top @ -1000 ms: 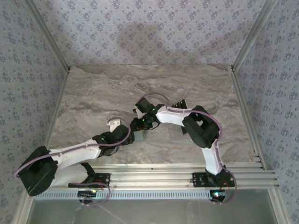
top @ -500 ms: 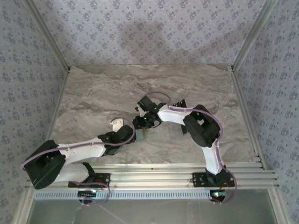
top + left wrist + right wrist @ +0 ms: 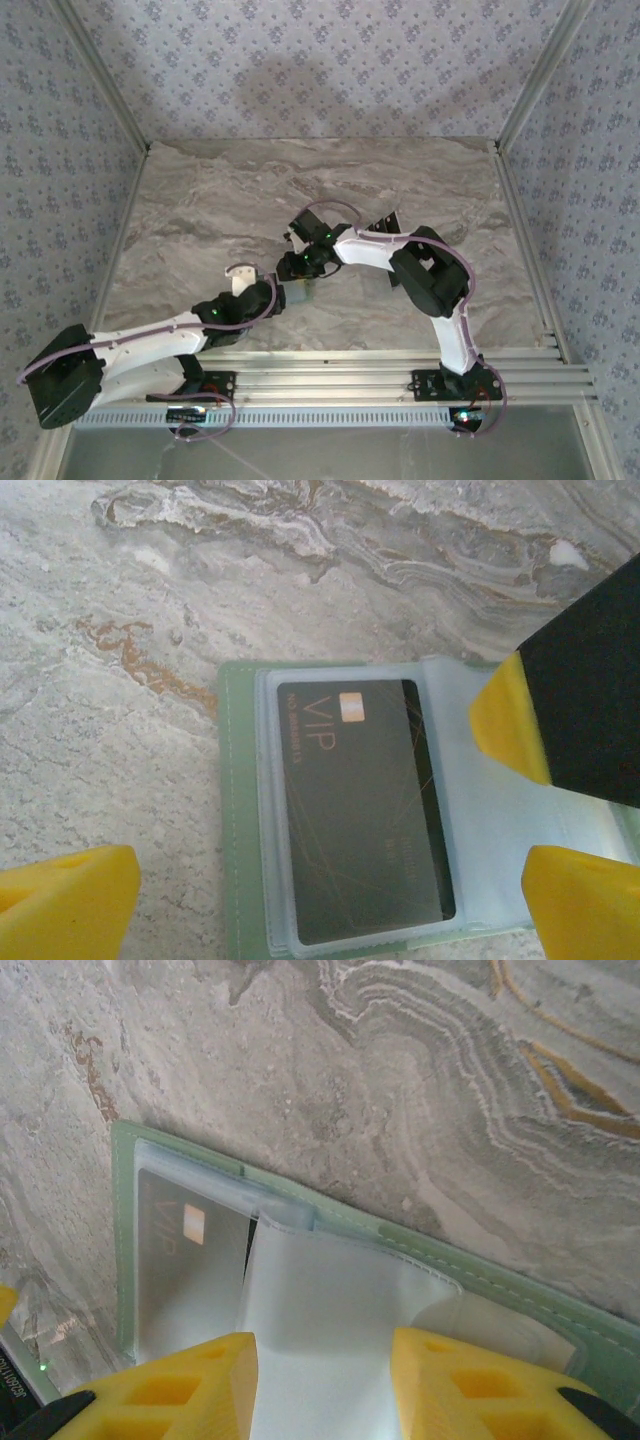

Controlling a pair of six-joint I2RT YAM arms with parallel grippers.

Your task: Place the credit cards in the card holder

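One dark credit card [image 3: 365, 810] is lying flat inside a clear sleeve of the green card holder [image 3: 235, 820]. The holder is lying open on the marble table [image 3: 120, 680]. In the left wrist view the card's long side is running up and away from us. So it is lying across the line between the left gripper's [image 3: 325, 910] yellow fingers [image 3: 60, 905]. Those fingers are spread wide, one on each side of the holder, and they are holding nothing. The right gripper [image 3: 320, 1380] is hanging right over the next pocket [image 3: 330, 1310], which looks empty. Its fingers are apart, with a gap showing between them. We are thinking the right gripper is the nearer one to that pocket. A new card should be sliding in the same long way as this one.
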